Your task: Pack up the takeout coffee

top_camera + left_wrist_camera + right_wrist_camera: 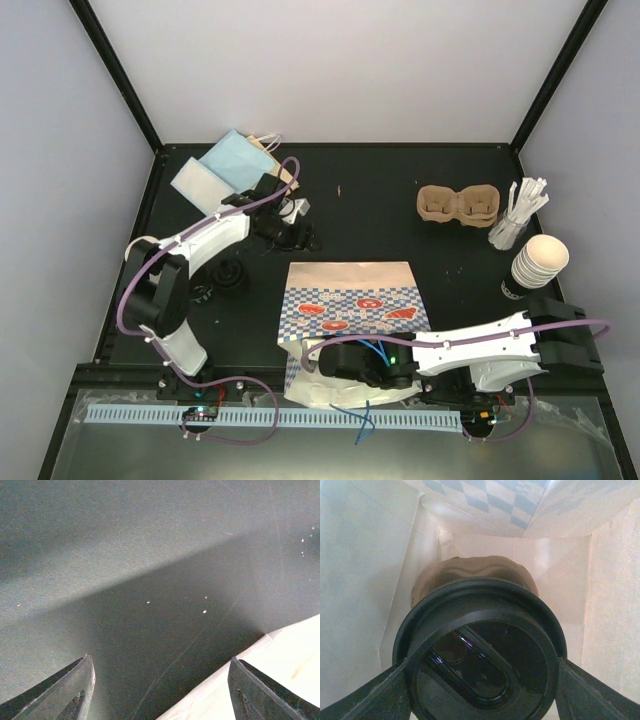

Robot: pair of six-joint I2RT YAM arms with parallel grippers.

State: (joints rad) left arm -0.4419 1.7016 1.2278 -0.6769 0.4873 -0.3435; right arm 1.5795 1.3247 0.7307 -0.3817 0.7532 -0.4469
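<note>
Glossy round black lid (480, 650) fronts wavy pulp tray (475, 572).

Black bench (370, 215): checked paper bag (350, 300) lying centre-front, pulp tray (458, 205) back right, cup stack (538, 262) beside stir sticks (518, 215), black lids (230, 274) left, blue paper (222, 165) back-left corner.

The left arm (205, 238) is shown bent and extended toward the far left, the left gripper (161, 659) being spread wide with nothing between its jaws, while the right arm (480, 345) is laid low across toward the left, the right gripper (481, 661) being clamped on a black lid (480, 625).
</note>
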